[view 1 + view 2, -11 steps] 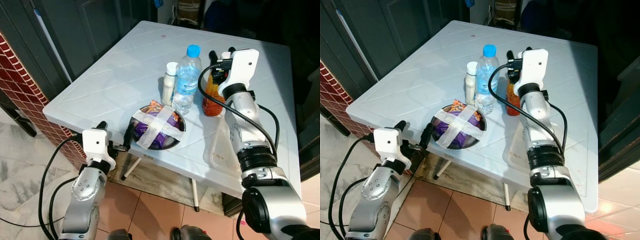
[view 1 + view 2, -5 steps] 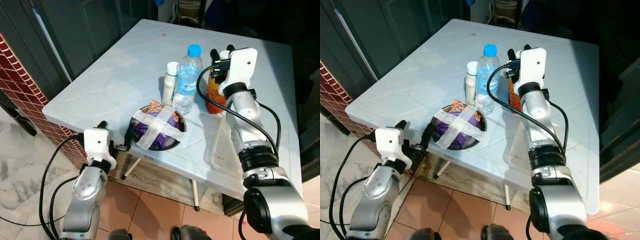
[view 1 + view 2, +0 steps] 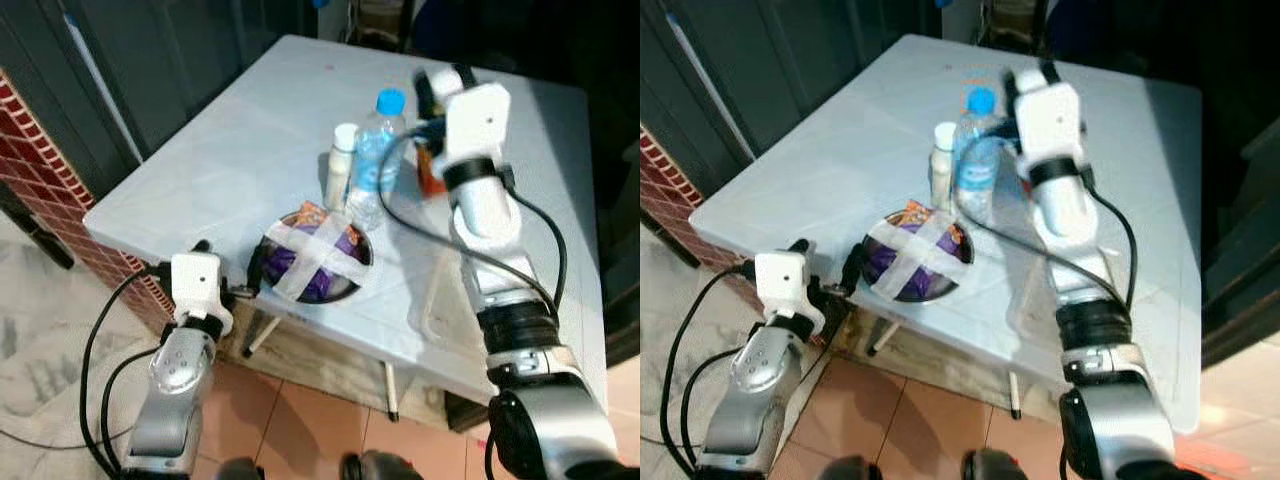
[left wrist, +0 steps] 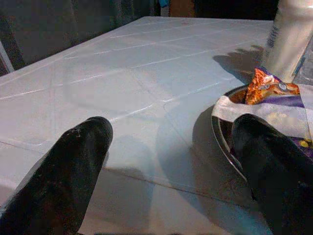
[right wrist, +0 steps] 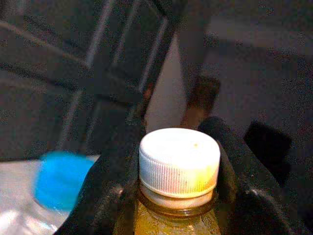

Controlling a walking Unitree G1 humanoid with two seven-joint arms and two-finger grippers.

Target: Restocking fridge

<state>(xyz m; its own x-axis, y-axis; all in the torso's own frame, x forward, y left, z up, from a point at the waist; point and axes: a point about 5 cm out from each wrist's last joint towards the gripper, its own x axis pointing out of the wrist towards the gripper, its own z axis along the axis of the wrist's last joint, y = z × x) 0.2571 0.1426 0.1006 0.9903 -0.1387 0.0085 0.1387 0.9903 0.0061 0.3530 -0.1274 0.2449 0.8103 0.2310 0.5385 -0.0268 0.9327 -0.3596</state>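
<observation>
The white table (image 3: 230, 160) is keeping its far half bare, leaving room. The right gripper (image 5: 171, 142), fingers pinching the orange bottle (image 5: 168, 220) at its neck, is now lifting it off, toward twelve o'clock. The left gripper (image 4: 171, 161) is hanging wide open, empty, beside the taped bowl (image 3: 315, 257) at seven o'clock.

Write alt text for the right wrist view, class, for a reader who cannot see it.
The right gripper holds an orange juice bottle by its neck, one black finger on each side of its white cap. A blurred blue bottle cap sits beside it against a dark background.
</observation>
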